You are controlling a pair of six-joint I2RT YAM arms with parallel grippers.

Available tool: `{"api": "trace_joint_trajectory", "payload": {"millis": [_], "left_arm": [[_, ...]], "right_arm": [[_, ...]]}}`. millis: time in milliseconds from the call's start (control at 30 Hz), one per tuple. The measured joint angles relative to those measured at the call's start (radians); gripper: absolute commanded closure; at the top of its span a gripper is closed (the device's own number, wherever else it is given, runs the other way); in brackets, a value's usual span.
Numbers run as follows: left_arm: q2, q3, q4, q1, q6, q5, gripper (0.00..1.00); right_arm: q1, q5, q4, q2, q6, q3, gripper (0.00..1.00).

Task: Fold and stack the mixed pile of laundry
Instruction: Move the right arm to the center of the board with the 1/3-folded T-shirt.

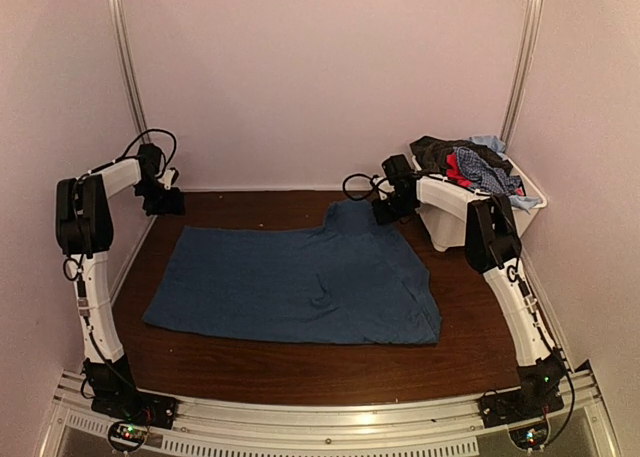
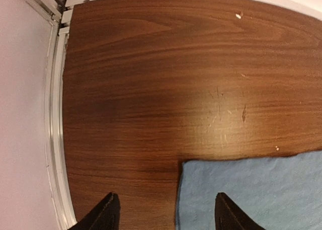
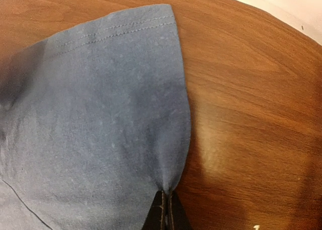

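The dark-blue T-shirt (image 1: 300, 277) lies flat mid wooden table (image 1: 250, 372): soft matte knit, sleeve hem double-stitched. The right gripper (image 3: 167, 210) is pinched tight on the sleeve's edge (far right). The left gripper (image 2: 166, 202) gapes wide, empty, above the shirt's far-left corner.

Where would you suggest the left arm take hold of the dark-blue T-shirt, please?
The T-shirt at its far-left corner, from above: it lies flat on the table, beneath the open left end effector; the right end effector pinches the sleeve.
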Motion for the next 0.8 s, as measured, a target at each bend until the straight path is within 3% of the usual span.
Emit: {"api": "trace_joint_trajectory", "payload": {"millis": [300,567,800], "left_arm": [[0.031,-0.052,0.01,0.024,0.186,0.062,0.38],[0.1,-0.062,0.098,0.024,0.237,0.265,0.39],[0.15,-0.009,0.127,0.023,0.239,0.293,0.44]], "right_arm": [[-0.046,-0.047,0.0,0.0,0.013,0.0,1.0],[-0.043,-0.059,0.0,0.0,0.021,0.0,1.0],[-0.043,-0.062,0.0,0.0,0.029,0.0,1.0]]}}
